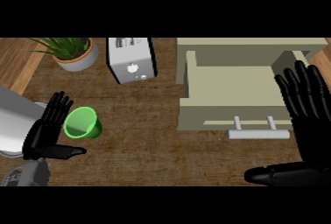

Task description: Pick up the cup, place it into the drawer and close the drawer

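Left robot hand (47, 131) beside green cup (82, 123)

The left hand (47, 131) is at the left side of the view. Its fingers are straight and point up and a little to the right. Its thumb sticks out to the right, low down. The grey left forearm (13, 124) shows just behind it, at the left edge. The right hand (309, 127) is at the right side. It looks big. Its fingers are straight, spread a little, and point up. Its thumb lies low and points to the left
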Motion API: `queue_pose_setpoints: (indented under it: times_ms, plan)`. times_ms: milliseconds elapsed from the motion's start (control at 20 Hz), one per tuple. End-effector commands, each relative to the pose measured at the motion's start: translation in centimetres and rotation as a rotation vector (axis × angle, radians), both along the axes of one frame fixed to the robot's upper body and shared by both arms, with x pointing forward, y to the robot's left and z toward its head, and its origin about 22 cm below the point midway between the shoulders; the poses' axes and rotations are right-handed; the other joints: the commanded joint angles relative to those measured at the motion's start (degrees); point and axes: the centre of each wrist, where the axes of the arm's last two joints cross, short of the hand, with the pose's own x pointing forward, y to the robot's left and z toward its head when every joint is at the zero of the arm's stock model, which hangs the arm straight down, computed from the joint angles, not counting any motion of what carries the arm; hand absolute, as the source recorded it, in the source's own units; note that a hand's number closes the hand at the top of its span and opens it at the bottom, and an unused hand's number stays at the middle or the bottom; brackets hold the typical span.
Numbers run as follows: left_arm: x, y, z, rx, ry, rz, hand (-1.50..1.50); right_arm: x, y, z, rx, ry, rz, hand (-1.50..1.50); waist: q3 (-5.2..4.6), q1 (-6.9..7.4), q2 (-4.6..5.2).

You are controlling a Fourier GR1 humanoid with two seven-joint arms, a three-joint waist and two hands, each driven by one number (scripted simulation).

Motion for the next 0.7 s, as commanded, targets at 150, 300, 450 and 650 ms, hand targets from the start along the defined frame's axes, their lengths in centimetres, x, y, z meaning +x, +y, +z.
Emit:
queue_pose_setpoints:
  times_ms: [150, 300, 450, 650]
  plan:
    - [-0.3, 0.4, -1.6, -0.011, -0.004, 0.018, -1.50, 0.2, -1.7, 0.8, -0.009, 0.022, -0.006, -1.50, 0.01, 0.08, -0.03]
    - [0.7, 1.0, -3.4, -0.017, 0.021, 0.038, -1.50, -0.3, -0.8, 2.0, -0.010, 0.014, 0.012, -1.50, -0.03, -0.27, 0.05]
    - [2.5, 0.0, -3.0, -0.006, 0.015, 0.058, -1.50, -0.5, 1.0, 1.0, -0.014, 0.001, 0.021, -1.50, -0.02, -0.24, 0.04]
    - [-0.8, 0.7, -5.5, -0.004, 0.008, 0.057, -1.50, 0.1, -0.7, 0.8, -0.016, 0.015, 0.003, -1.50, 0.00, -0.02, 0.01]
